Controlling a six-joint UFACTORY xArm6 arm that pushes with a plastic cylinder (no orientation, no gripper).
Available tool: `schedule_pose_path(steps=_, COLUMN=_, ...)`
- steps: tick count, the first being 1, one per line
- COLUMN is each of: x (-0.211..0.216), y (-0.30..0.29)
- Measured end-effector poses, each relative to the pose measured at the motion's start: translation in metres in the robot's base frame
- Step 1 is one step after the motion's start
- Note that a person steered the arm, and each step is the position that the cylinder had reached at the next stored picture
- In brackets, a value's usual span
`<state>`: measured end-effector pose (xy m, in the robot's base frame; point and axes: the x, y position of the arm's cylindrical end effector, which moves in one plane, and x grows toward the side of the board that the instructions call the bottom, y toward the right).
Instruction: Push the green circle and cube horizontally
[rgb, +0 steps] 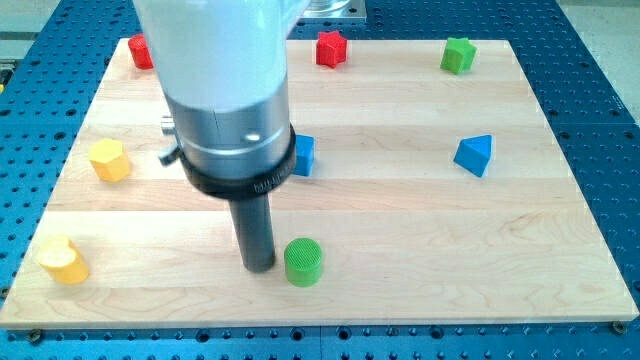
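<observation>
The green circle (303, 262), a short cylinder, stands near the board's bottom edge, left of centre. My tip (260, 266) rests on the board just short of the circle's left side. The blue cube (303, 155) sits mid-board, its left part hidden behind the arm's body. It lies above the circle in the view.
A blue triangular block (474, 155) sits at the right. A green block (458, 54), a red block (331, 48) and a partly hidden red block (139, 50) line the top edge. Two yellow blocks lie at the left (109, 160) and bottom left (63, 261).
</observation>
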<state>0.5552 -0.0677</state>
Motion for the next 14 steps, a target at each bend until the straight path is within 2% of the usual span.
schedule_pose_path(steps=1, x=-0.047, y=-0.035)
schedule_pose_path(steps=2, x=-0.094, y=-0.039)
schedule_pose_path(steps=3, x=-0.125, y=-0.017)
schedule_pose_path(steps=4, x=-0.129, y=0.053)
schedule_pose_path(steps=5, x=-0.147, y=0.066)
schedule_pose_path(steps=6, x=-0.106, y=0.121)
schedule_pose_path(steps=7, x=-0.044, y=0.186)
schedule_pose_path(steps=8, x=-0.044, y=0.178)
schedule_pose_path(steps=9, x=-0.012, y=0.177)
schedule_pose_path(steps=10, x=-0.007, y=0.240)
schedule_pose_path(steps=12, x=-0.003, y=0.253)
schedule_pose_path(steps=13, x=-0.026, y=0.258)
schedule_pose_path(steps=14, x=-0.031, y=0.295)
